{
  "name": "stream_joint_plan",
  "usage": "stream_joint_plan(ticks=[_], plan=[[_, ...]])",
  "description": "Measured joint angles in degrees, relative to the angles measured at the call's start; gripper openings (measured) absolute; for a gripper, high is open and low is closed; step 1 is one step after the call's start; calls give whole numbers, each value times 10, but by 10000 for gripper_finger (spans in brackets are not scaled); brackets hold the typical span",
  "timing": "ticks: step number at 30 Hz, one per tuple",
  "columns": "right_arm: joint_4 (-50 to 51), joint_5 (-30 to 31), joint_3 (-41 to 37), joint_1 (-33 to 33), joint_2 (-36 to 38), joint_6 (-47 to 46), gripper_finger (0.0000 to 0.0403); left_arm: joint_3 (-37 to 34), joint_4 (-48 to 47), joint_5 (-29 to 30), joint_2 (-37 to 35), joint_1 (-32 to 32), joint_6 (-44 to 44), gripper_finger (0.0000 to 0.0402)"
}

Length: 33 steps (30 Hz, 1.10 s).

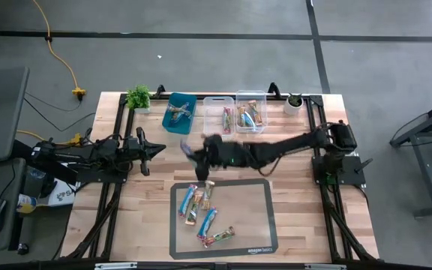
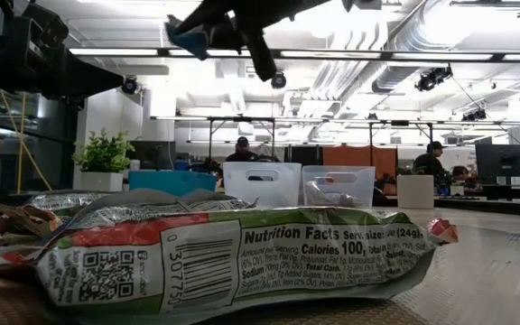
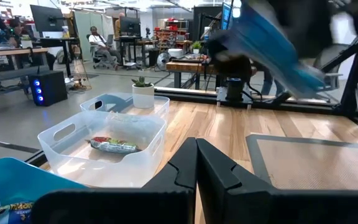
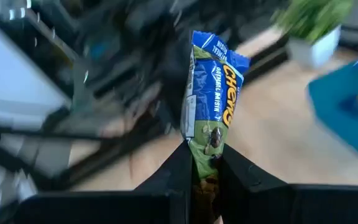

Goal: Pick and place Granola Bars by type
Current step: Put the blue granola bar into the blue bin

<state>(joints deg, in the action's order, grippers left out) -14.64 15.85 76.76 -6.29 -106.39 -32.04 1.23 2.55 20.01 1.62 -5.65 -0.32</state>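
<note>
While the left arm is waiting at the counter's left edge with its end effector fully closed on nothing, the right arm is reaching across the middle of the counter, just beyond the far edge of the grey mat. Its end effector is pinching the lower end of a blue-wrapped granola bar, the fingers nearly together around the wrapper, and the bar is sticking out slantwise from their tips, clear of the counter surface.

Five loose granola bars are lying on the grey mat, clustered toward its left half, none of them touching the end effector. Beyond the mat, along the counter's far edge, a teal bin is sitting with bars inside, and beside it two clear bins are each holding bars. One potted plant is standing left of the teal bin and another right of the clear bins.
</note>
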Motion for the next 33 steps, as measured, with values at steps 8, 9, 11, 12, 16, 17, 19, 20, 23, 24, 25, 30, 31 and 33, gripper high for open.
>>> stream_joint_plan(ticks=[8, 9, 11, 12, 16, 17, 19, 20, 23, 24, 25, 30, 31, 33], plan=[[-100, -20, 0, 104, 0, 11, 39, 0, 0, 0, 0, 0, 0, 0], [-108, -24, 0, 116, 0, 11, 39, 0, 0, 0, 0, 0, 0, 0], [-134, -32, 0, 139, -1, 11, 39, 0, 0, 0, 0, 0, 0, 0], [-150, -36, 0, 150, -1, 11, 39, 0, 0, 0, 0, 0, 0, 0], [-172, -40, 10, 183, -1, 15, 39, 0, 0, 0, 0, 0, 0, 0], [-168, -44, 19, 188, -3, 26, 39, 0, 0, 0, 0, 0, 0, 0], [-156, -45, 51, 197, -9, 50, 39, 0, 0, 0, 0, 0, 0, 0], [-144, -44, 71, 201, -15, 60, 39, 0, 0, 0, 0, 0, 0, 0], [-97, -44, 139, 214, -42, 90, 39, 0, 0, 0, 0, 0, 0, 0], [-76, -43, 163, 219, -52, 96, 39, 0, 0, 0, 0, 0, 0, 0], [-53, -39, 184, 223, -65, 99, 39, 0, 0, 0, 0, 0, 0, 0], [26, -25, 285, 243, -133, 68, 39, 0, 0, 0, 0, 0, 0, 0], [36, -25, 303, 247, -150, 52, 39, 0, 0, 0, 0, 0, 0, 0], [54, -25, 338, 252, -186, 22, 39, 0, 0, 0, 0, 0, 0, 0]])
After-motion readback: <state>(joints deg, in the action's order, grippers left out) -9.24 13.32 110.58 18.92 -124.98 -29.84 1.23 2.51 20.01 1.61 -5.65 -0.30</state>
